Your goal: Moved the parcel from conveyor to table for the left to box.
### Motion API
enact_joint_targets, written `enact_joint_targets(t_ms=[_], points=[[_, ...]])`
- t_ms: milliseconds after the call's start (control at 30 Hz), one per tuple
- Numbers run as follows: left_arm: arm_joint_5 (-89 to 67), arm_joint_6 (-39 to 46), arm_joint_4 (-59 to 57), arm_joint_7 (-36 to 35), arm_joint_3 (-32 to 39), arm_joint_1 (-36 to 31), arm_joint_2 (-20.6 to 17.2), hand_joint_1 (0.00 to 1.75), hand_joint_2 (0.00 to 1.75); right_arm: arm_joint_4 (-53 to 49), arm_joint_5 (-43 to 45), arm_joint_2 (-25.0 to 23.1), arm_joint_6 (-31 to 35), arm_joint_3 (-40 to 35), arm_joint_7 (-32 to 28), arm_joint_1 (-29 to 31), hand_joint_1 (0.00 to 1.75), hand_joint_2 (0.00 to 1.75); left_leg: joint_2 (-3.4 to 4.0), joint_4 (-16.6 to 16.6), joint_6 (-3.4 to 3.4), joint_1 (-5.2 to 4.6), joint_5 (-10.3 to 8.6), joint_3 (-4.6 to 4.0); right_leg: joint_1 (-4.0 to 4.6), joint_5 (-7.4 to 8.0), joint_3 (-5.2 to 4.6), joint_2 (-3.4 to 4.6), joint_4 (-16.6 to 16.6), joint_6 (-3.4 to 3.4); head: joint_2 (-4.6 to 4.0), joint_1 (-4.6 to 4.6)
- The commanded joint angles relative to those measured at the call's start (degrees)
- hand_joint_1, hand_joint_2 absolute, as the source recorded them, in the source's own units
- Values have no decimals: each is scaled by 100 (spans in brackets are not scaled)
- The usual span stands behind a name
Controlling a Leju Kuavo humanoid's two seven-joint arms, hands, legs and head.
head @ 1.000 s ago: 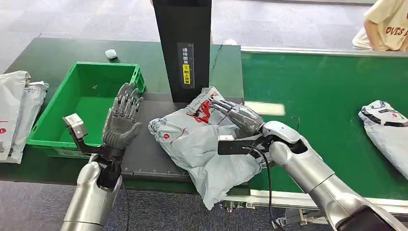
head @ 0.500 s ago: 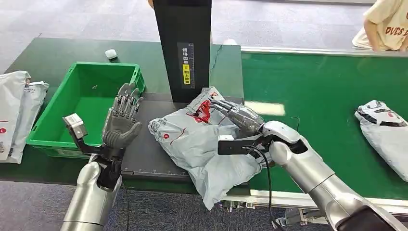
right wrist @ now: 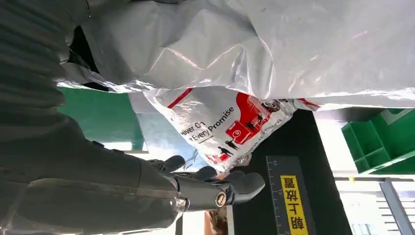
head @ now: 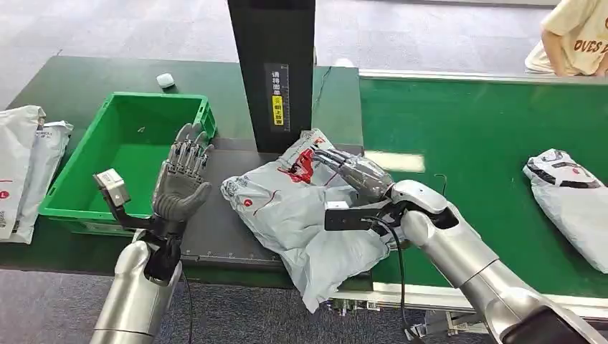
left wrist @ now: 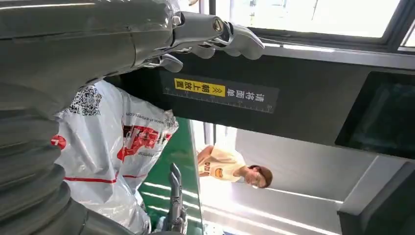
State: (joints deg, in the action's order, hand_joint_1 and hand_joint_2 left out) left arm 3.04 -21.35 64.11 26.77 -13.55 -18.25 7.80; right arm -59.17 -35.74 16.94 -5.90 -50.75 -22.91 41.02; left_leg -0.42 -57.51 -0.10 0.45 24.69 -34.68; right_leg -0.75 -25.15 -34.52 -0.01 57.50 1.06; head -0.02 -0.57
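Right hand (head: 351, 172) fingers flat on parcel (head: 301, 215), no real grip; left hand (head: 183, 183) spread at 9 o'clock; overhanging bag may slide off table (head: 215, 244)

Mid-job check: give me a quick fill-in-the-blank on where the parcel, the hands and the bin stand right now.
1. The right hand rests on the grey ____.
2. The left hand is raised with its fingers spread and holds ____.
3. The bin beside the left hand is coloured ____.
4. A second parcel lies on the green ____ to the robot's right.

Missing words: parcel; nothing; green; conveyor
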Motion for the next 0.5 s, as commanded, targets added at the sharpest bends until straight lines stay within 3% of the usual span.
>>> enact_joint_targets(t_ms=[33, 500], points=[[-7, 2, -98, -4, -108, -123, -81, 0, 175, 16, -9, 65, -8, -131, -7, 126, 0, 175, 3, 5, -1, 0, 5, 18, 1, -5, 18, -1, -5, -5, 0, 0], [-7, 2, -98, -4, -108, -123, -81, 0, 175, 16, -9, 65, -8, -131, -7, 126, 0, 175, 1, 4, -1, -1, 3, 13, 0, -4, 13, -1, -3, -4, 0, 0]])
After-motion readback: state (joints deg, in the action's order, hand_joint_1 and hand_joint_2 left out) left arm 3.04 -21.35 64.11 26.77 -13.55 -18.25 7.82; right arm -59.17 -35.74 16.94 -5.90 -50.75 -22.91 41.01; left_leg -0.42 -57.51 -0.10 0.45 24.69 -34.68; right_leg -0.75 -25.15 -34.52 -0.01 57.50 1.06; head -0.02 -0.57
